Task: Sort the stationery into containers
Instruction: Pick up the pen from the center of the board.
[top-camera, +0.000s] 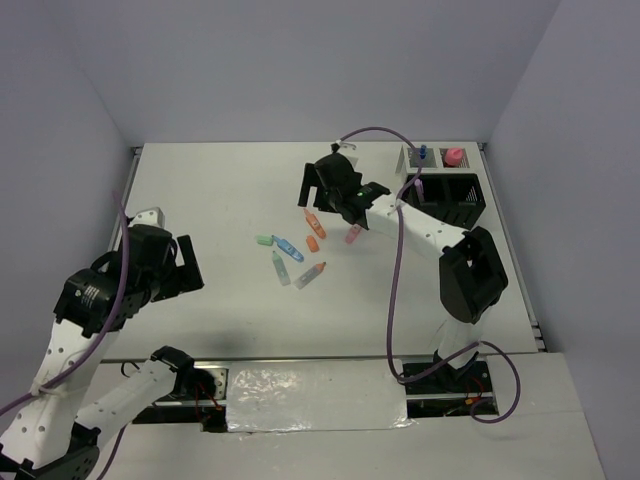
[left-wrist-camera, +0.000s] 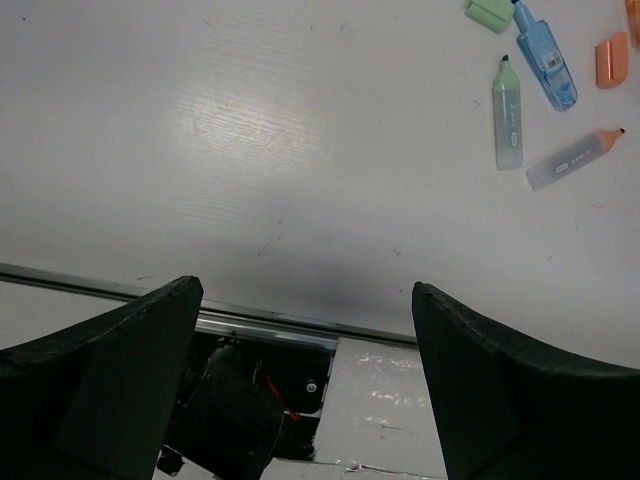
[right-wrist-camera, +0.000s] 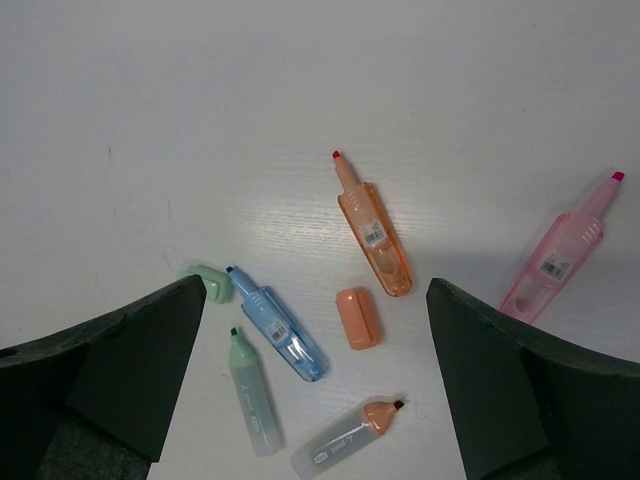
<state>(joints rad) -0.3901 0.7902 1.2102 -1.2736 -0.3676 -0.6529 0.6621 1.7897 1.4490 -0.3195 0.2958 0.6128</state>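
A: Where the table starts on the left, what is the left gripper doing?

B: The left gripper hangs over bare table near the left edge. Its jaws are spread wide with nothing between them. The markers lie well apart from it, off to its right.

A: And the loose stationery?

B: It is all flat on the table, near the middle. Leftmost is a green cap, with the tip of the blue marker just beside it. Nearer the arms lies the green marker, uncapped. Next to it is a grey-barrelled marker with an orange front end. Further right comes an orange cap, lying loose. Just beside it is the orange marker, uncapped, its red tip pointing away from the arms. The pink marker lies furthest right of the group, also uncapped.

A: The right gripper?

B: The right gripper is above that cluster, jaws wide and gripping nothing. In its wrist view the orange cap and orange marker show between its fingers.

A: The containers?

B: They are at the far right corner. The white mesh tray holds a blue-topped item in its left cell and a pink item in its right cell. The black organiser stands just in front of it.
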